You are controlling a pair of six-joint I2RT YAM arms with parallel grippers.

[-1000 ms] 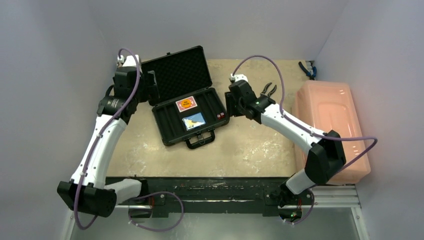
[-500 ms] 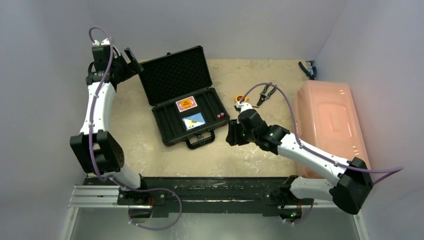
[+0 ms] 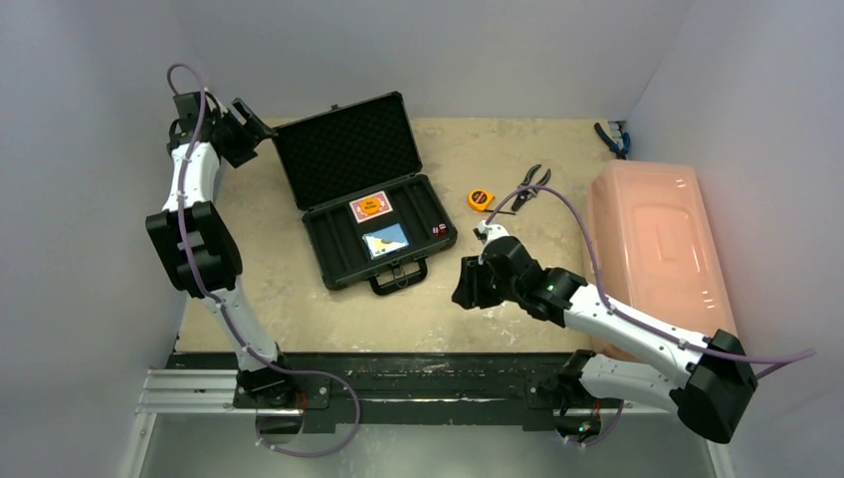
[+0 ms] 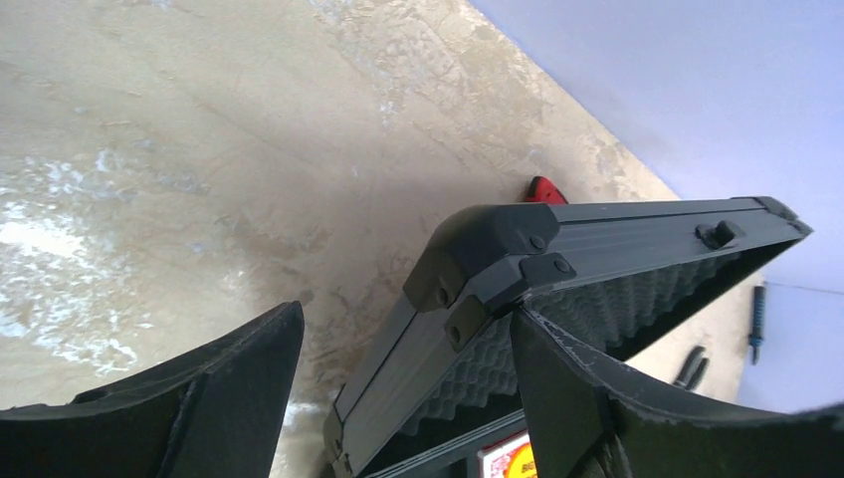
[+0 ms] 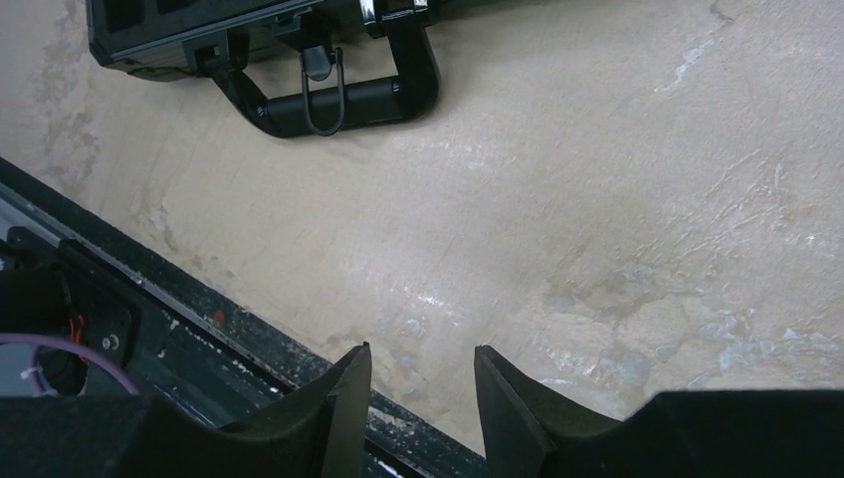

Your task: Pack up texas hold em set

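Note:
The black briefcase (image 3: 381,242) lies open left of centre, its foam-lined lid (image 3: 343,147) standing up. A red card deck (image 3: 370,207) and a blue one (image 3: 386,240) sit in the base, with tiny red dice (image 3: 438,230) at its right end. My left gripper (image 3: 249,124) is open at the lid's far left corner. In the left wrist view the left gripper (image 4: 406,314) straddles the lid corner (image 4: 488,249), one finger outside, one (image 4: 567,398) against the foam. My right gripper (image 3: 466,284) hovers open and empty right of the handle (image 5: 338,95); its wrist view shows the gripper (image 5: 421,351) over bare table.
A large pink bin (image 3: 657,249) fills the right side. A yellow tape measure (image 3: 481,198) and black pliers (image 3: 527,184) lie between it and the case. Blue-handled pliers (image 3: 612,139) rest in the back right corner. The black front rail (image 5: 149,299) runs below the right gripper.
The left arm has swung out and back to the lid's far left corner, its jaws narrowing. The right arm has drawn back from the case's right end toward the front edge.

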